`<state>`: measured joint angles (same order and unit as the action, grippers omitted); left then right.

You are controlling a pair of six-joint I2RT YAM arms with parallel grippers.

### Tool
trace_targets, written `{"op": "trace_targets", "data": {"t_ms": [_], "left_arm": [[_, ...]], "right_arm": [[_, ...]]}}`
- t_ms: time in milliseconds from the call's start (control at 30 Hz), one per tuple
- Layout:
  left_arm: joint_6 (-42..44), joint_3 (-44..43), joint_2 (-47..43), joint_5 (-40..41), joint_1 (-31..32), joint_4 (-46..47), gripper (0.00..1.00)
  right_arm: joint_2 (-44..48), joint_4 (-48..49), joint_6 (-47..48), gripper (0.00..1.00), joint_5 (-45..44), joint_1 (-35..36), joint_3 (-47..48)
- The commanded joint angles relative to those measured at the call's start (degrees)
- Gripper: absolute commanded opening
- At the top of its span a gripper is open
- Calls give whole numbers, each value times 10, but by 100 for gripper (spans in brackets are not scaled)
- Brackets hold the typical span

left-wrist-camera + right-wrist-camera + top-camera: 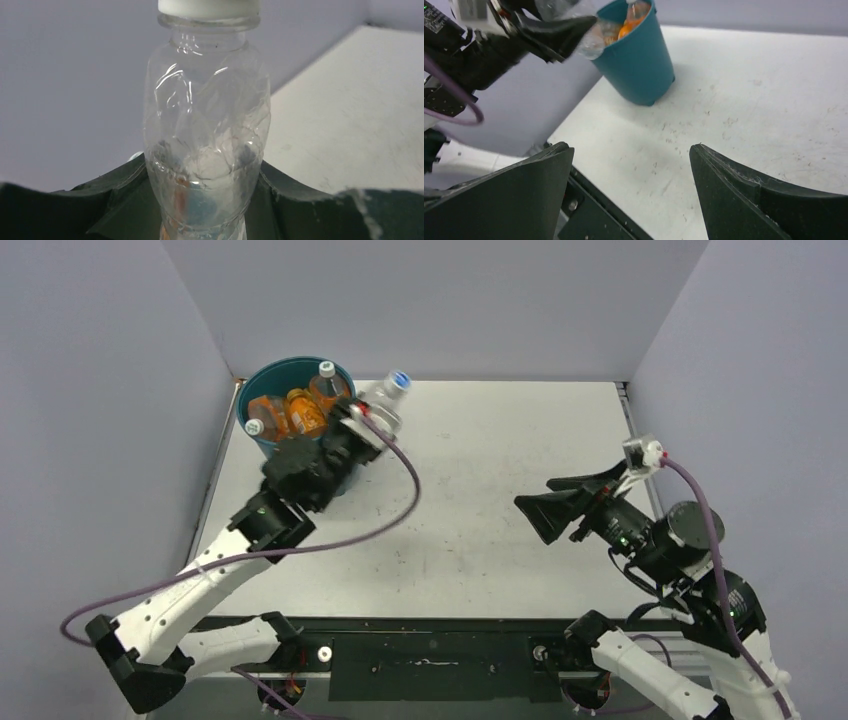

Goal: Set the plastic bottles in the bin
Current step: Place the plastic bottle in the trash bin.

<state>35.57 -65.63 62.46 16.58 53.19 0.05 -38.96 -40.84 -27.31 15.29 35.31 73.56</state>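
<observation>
— Plastic bottles (300, 410) first: how does ours sit in the jaws?
— Our left gripper (205, 200) is clamped on the lower body of the clear bottle (207, 130), one finger on each side. The white cap (209, 6) points away from the wrist, and the jaws stand only as wide as the bottle.
— Why do we hold it up there?
— We judge it is to clear the rim. From above, the bottle hangs off the table (500, 440) at the three o'clock edge of the bin (262, 445). Letting go a little further toward nine o'clock should drop it among the orange ones inside.
— And the bin itself?
— At eleven o'clock on the table, with bottles piled close to its rim.
— Our other arm?
— Our right gripper (630, 150) gapes wide with nothing in it. It hovers at four o'clock, well apart from the bin, we think so as not to crowd the drop.
</observation>
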Motion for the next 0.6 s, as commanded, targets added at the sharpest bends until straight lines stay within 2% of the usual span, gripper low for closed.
{"op": "trace_targets", "data": {"t_ms": [0, 100, 200, 400, 500, 567], "left_arm": [[-267, -54, -58, -8, -171, 42, 34], [-368, -86, -45, -27, -291, 14, 35], [-440, -91, -29, -43, -381, 43, 35], [-541, -122, 66, -87, -467, 57, 32], [-548, -84, 100, -98, -482, 124, 32], [-526, -51, 114, -106, -482, 200, 32]], "right_arm": [[95, 186, -59, 90, -115, 3, -115], [110, 218, -69, 90, -121, 3, -173], [114, 249, -83, 90, -112, 3, -220], [127, 316, -114, 90, -96, 3, -309], [125, 331, -118, 90, -89, 3, -333], [128, 340, -116, 90, -85, 3, -348]]}}
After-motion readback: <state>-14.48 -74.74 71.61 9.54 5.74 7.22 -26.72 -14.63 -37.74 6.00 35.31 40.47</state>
